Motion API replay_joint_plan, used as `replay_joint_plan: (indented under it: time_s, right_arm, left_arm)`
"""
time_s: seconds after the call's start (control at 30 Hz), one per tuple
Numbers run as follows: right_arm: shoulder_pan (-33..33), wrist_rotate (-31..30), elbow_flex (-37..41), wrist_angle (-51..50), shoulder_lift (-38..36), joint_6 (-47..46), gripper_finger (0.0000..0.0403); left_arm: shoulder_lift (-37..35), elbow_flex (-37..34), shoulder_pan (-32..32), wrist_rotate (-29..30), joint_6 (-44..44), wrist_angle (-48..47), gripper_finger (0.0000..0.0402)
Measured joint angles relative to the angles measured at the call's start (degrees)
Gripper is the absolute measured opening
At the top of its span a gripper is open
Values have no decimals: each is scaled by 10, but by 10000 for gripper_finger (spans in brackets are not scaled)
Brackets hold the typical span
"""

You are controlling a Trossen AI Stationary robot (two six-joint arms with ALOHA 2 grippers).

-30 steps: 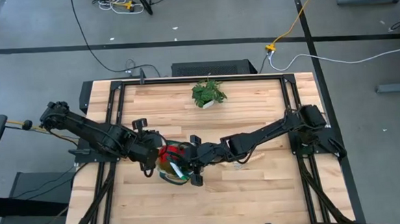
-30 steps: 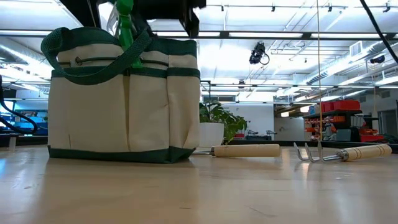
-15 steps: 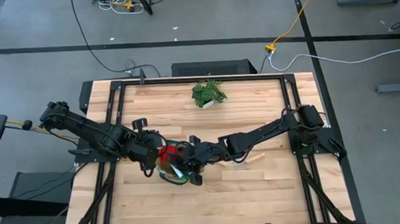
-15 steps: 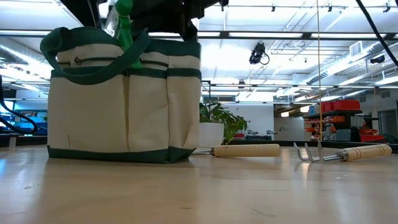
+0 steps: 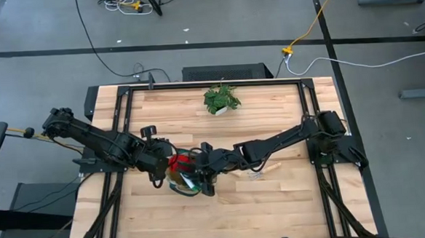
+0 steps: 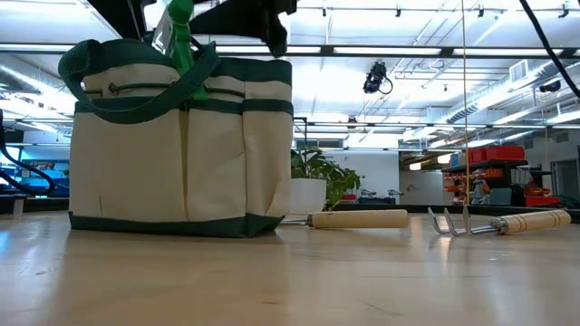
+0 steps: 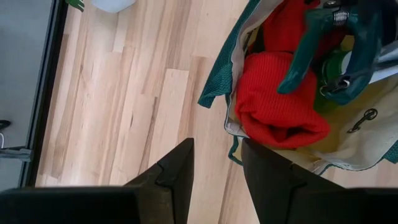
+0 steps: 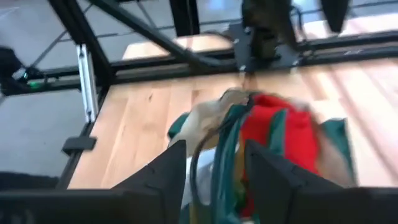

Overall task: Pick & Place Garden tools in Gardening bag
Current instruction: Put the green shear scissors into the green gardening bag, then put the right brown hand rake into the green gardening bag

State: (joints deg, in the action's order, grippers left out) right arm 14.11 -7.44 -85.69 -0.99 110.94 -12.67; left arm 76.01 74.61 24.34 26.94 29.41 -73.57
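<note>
The cream gardening bag (image 6: 181, 154) with dark green trim stands on the table left of centre. Red gloves (image 7: 273, 106) and a green-handled tool (image 7: 336, 50) lie inside it. A green piece (image 6: 181, 36) sticks up out of its top. My right gripper (image 8: 214, 180) hangs open just above the bag's mouth (image 5: 181, 180), with the bag's dark green trim between its fingers. My left gripper (image 7: 217, 180) stands open over bare table at the bag's left side, close to its rim (image 7: 235, 74). Two wooden-handled tools (image 6: 358, 218) (image 6: 503, 222) lie flat on the table to the bag's right.
A leafy plant in a white pot (image 5: 221, 99) stands near the table's far edge. The wooden-handled tools (image 5: 262, 169) lie under my right arm. Bare wood stretches along the near side of the table (image 5: 261, 211).
My right gripper has shifted a little toward the table's left above the bag's mouth. The bag and the tools on the table have stayed where they were.
</note>
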Motion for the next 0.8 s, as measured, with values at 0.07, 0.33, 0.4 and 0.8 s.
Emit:
replay_joint_plan:
  time_s: [0.07, 0.33, 0.4, 0.8]
  right_arm:
    - [0, -11, 0, -7, -10, 2, 153]
    - [4, -7, 0, -110, -51, -2, 125]
    - [6, -6, 0, -152, -58, -21, 118]
    - [40, 3, 0, -396, -100, -156, 100]
  left_arm:
    - [0, 0, 0, 0, 0, 0, 140]
    - [0, 0, 0, -1, 0, -1, 140]
    - [0, 0, 0, -1, 0, -1, 140]
    - [0, 0, 0, 0, -1, -2, 140]
